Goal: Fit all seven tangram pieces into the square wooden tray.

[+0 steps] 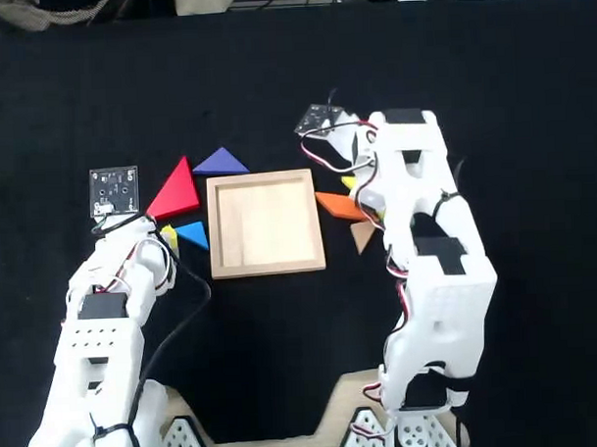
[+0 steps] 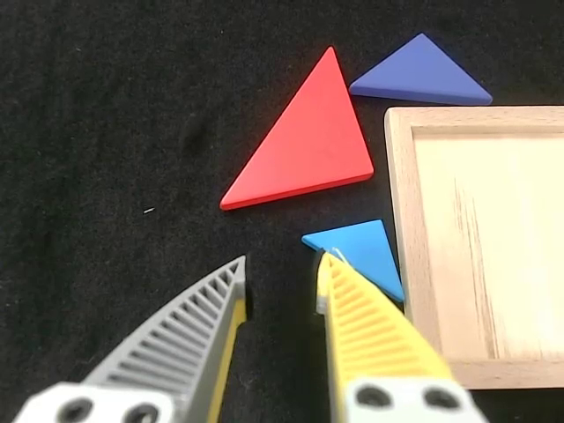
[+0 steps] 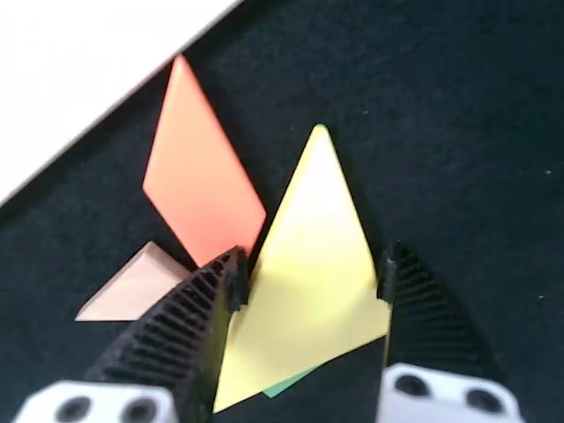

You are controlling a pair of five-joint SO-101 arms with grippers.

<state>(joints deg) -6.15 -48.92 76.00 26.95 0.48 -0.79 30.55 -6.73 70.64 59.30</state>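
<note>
The square wooden tray [image 1: 268, 267] lies in the middle of the black table with nothing in it. Left of the tray [image 2: 401, 176] lie a red triangle [image 1: 175, 192] [image 2: 308, 145], a dark blue triangle [image 1: 220, 163] [image 2: 421, 72] and a small light blue triangle [image 1: 193, 234] [image 2: 357, 251]. My left gripper [image 2: 282, 273] is open just beside the light blue triangle, its yellow finger [image 2: 352, 308] above the table near that piece's edge. On the tray's right, my right gripper [image 3: 310, 271] has both black fingers against the sides of a yellow triangle [image 3: 308, 256] [image 1: 349, 181].
An orange parallelogram [image 3: 198, 181] [image 1: 339, 204] and a tan triangle [image 3: 132, 289] [image 1: 363, 236] lie close beside the yellow one. A green piece [image 3: 286, 383] peeks out from under it. Open black cloth stretches behind the tray and in front of it.
</note>
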